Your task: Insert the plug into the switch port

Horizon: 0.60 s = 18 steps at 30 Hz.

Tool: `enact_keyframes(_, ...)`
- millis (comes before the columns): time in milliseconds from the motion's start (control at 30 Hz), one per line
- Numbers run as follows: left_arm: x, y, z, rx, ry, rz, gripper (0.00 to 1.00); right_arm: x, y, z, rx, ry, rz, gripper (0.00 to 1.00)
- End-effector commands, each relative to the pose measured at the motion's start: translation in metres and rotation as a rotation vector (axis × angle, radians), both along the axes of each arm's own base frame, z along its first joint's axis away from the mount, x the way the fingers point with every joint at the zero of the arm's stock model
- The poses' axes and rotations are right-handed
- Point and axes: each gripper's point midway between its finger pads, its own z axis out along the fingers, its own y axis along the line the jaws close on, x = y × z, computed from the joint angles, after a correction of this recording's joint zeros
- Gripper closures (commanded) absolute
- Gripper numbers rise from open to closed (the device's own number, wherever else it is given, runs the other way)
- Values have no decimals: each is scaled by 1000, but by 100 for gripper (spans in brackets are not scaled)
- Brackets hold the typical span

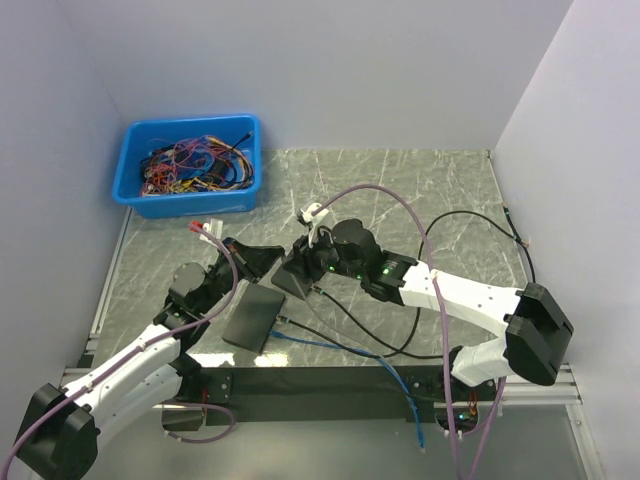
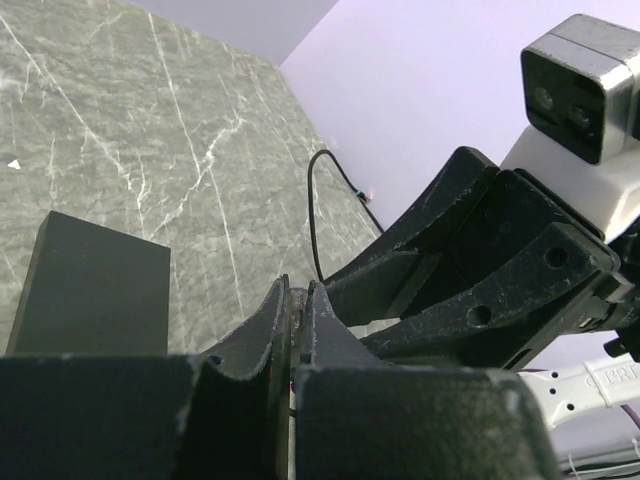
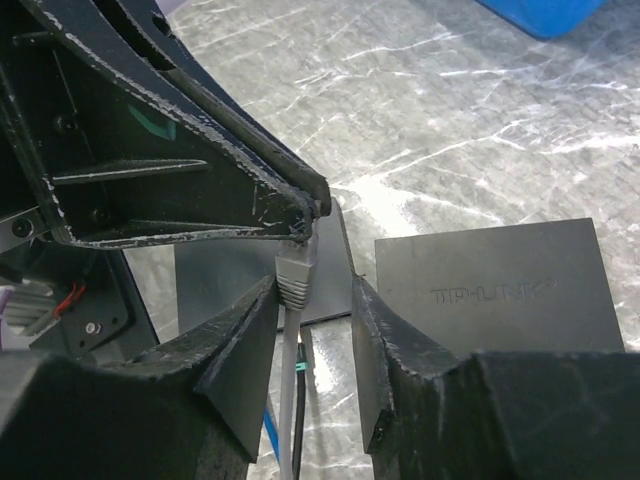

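Note:
The plug (image 3: 297, 268) is a grey network connector with a ribbed boot, and its grey cable (image 3: 287, 400) hangs down from it. My left gripper (image 2: 297, 290) is shut on the plug's tip; it enters the right wrist view from the upper left. My right gripper (image 3: 314, 285) stands open around the boot: its left finger is next to the boot and a gap shows on the right side. The switch (image 3: 490, 290), a flat black TP-LINK box, lies on the table just right of those fingers. It also appears as switch (image 1: 255, 317) and switch (image 2: 90, 290). Its ports are hidden.
A blue bin (image 1: 190, 165) full of coloured wires stands at the back left. A blue cable (image 1: 330, 345) and a black cable (image 1: 470, 225) trail over the marble table. Another dark slab (image 3: 230, 290) lies behind the plug. Walls close in on three sides.

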Motion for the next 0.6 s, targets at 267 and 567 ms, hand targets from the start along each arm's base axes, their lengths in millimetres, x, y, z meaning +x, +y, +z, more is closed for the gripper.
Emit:
enact_keyframes(267,2,-1,21,-42,-34,6,99,8,14,27,40,-68,-29,80)
enact_keyframes(567,5,1,15,-33,-10,27,99,15,8,27,36,-80,-80,100)
